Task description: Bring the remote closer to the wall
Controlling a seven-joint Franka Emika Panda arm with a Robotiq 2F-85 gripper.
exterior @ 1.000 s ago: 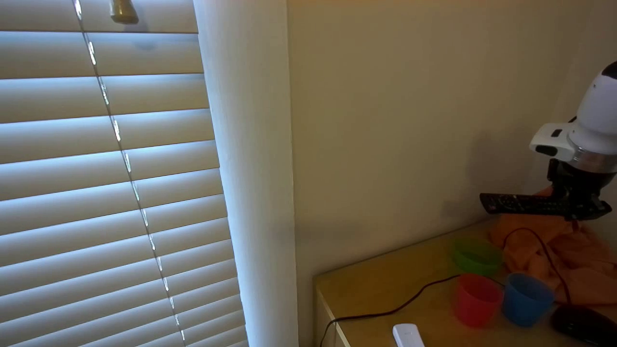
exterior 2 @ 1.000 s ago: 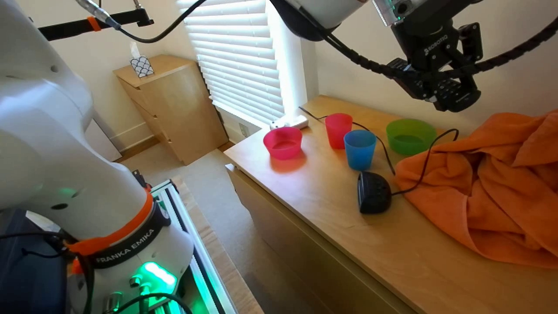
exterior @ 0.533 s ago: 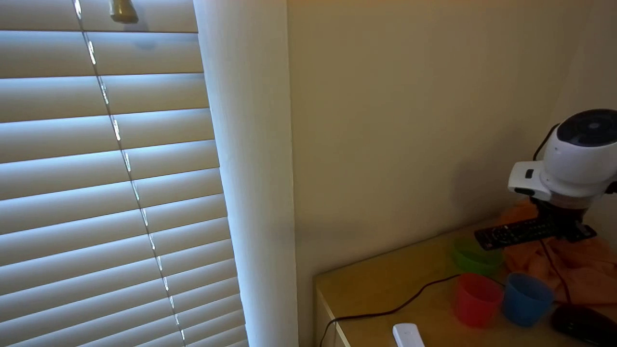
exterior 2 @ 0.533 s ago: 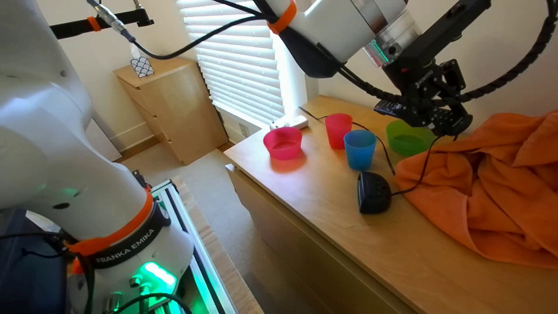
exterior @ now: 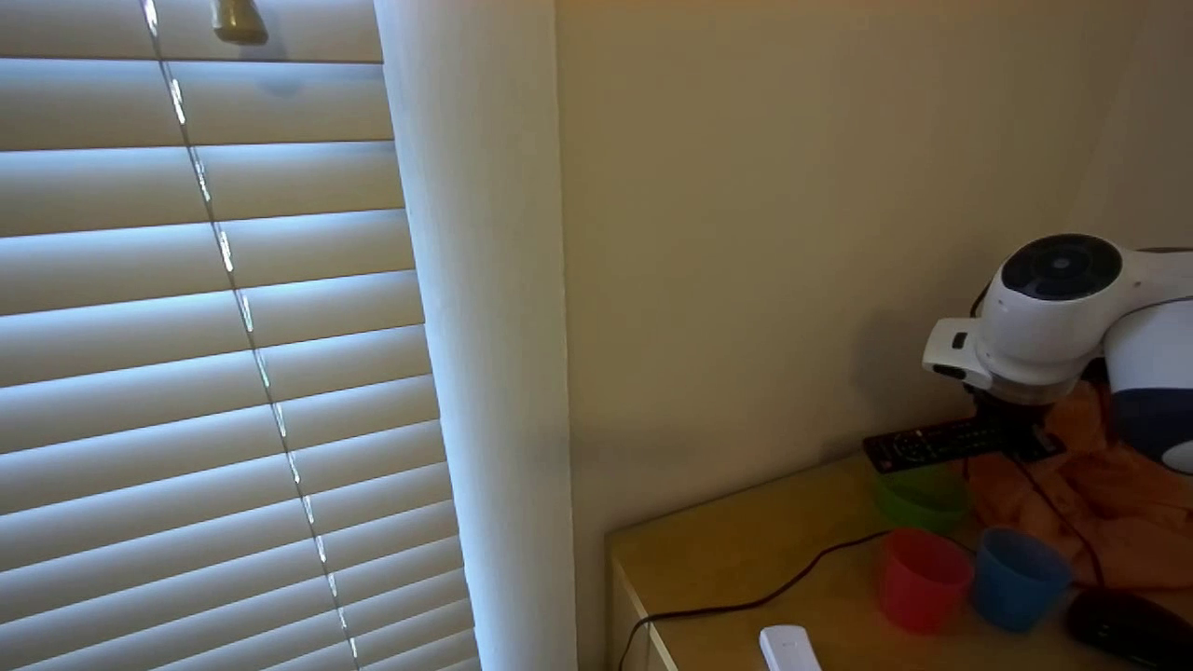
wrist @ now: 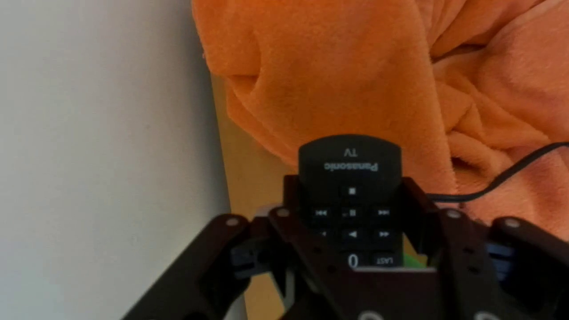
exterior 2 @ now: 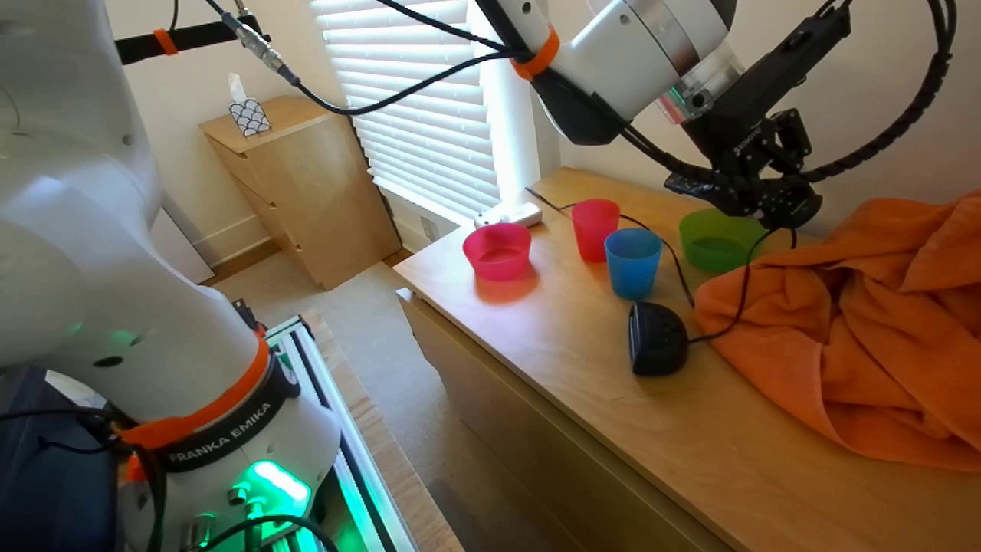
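The remote is long and black with rows of buttons and shows in both exterior views [exterior: 918,445] [exterior 2: 690,185]. My gripper [wrist: 350,195] is shut on its sides near the Panasonic end, with a finger on each long edge. The remote is held roughly level in the air, above the green bowl and the wooden dresser top. Part of it is hidden by my gripper in the wrist view. The plain beige wall [exterior: 792,233] stands close behind it; the wall also fills the left side of the wrist view [wrist: 102,155].
A green bowl [exterior 2: 720,249] stands under the remote. An orange towel [exterior 2: 858,337] lies beside it. A red cup [exterior 2: 595,230], a blue cup [exterior 2: 633,264], a red bowl [exterior 2: 497,253] and a black clock [exterior 2: 657,339] with a cable stand on the dresser top [exterior 2: 552,322].
My gripper, holding the remote, has come down toward the dresser top. In an exterior view it has also moved left, over the green bowl. The dresser objects have not moved.
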